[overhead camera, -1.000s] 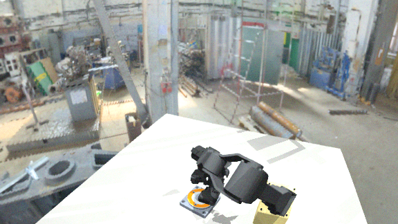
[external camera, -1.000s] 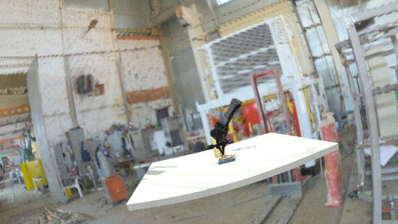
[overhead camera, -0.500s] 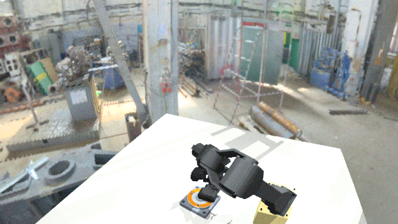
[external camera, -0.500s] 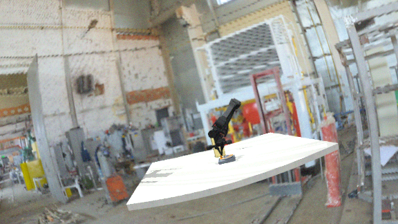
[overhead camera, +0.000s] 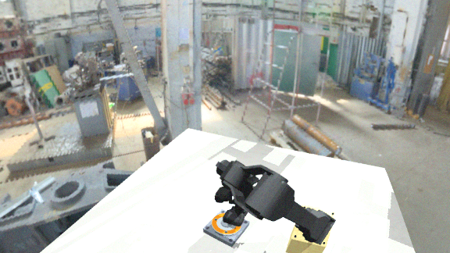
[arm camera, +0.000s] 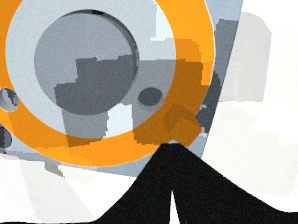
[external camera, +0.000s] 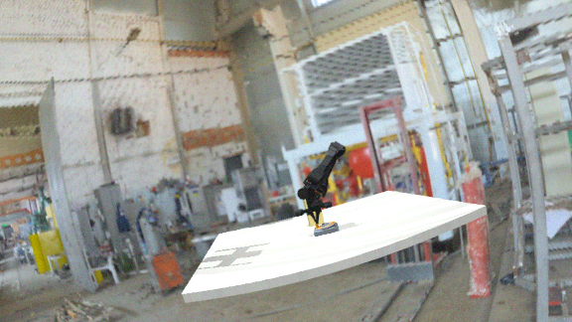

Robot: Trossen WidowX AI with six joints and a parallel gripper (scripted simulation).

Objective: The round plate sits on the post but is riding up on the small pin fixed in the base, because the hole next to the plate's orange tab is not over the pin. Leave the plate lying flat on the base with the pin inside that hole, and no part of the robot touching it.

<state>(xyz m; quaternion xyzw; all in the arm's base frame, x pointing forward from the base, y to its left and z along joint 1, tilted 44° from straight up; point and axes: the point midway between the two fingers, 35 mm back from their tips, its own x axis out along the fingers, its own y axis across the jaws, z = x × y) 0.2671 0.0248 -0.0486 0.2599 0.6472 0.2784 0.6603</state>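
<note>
gripper (arm camera: 172,152) closed on nothing, tips together at the plate (arm camera: 166,3) rim, just beside the orange tab (arm camera: 176,119) ahead.

Plate (arm camera: 100,63) smooth matt grey with orange ring; base (overhead camera: 211,231) dull grey metal; fingers matt black.

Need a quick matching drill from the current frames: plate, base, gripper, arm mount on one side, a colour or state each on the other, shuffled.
Things:
1. plate
2. base
3. gripper
4. arm mount

Colour or state:
A. grey, square
B. tan block
C. orange ring
D. black, shut, tip at the plate's edge

Pairs: 1-C, 2-A, 3-D, 4-B
</note>
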